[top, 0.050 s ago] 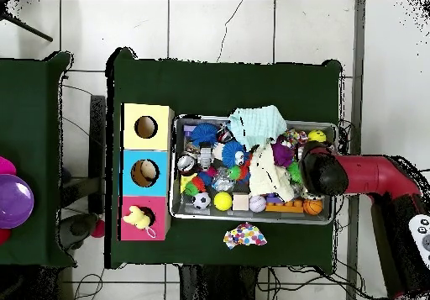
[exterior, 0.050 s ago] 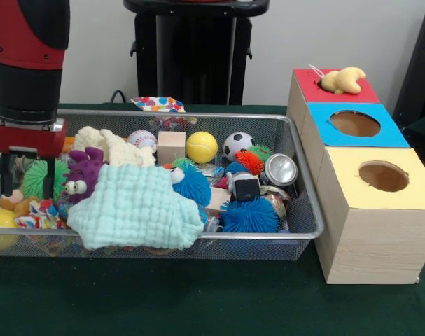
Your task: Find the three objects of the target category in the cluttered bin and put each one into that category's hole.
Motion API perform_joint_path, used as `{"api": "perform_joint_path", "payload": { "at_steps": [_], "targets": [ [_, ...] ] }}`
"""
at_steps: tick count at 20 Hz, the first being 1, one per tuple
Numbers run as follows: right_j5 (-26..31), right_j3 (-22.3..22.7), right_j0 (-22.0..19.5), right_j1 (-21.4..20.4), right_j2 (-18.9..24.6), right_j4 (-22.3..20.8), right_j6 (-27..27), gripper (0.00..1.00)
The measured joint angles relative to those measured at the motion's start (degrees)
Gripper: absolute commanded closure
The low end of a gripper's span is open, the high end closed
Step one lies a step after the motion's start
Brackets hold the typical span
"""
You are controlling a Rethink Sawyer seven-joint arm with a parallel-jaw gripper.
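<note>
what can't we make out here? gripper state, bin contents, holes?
- Gripper: front view shows its fingers reaching down into the bin; overhead, the arm covers it. Jaws open.
- Under the mint cloth: hidden in both views.
- Red box's hole: a yellow plush sits over it.
- Yellow hole interior: only a tan inner wall shows in the front view.
- Blue hole: something pale inside, unidentifiable.

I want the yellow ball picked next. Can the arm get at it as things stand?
Probably yes: the yellow ball lies uncovered by the bin's far wall, nothing on top, though the arm hangs over the other end.
</note>
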Motion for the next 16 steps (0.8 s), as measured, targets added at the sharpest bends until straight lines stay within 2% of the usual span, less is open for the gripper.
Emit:
{"api": "perform_joint_path", "payload": {
  "at_steps": [4,16],
  "targets": [
    [0.00,-0.01,-0.06,1.10,0.01,1.27,0.00,0.00],
    [0.00,-0.06,-0.09,2.46,0.01,0.03,0.00,0.00]
  ]
}}
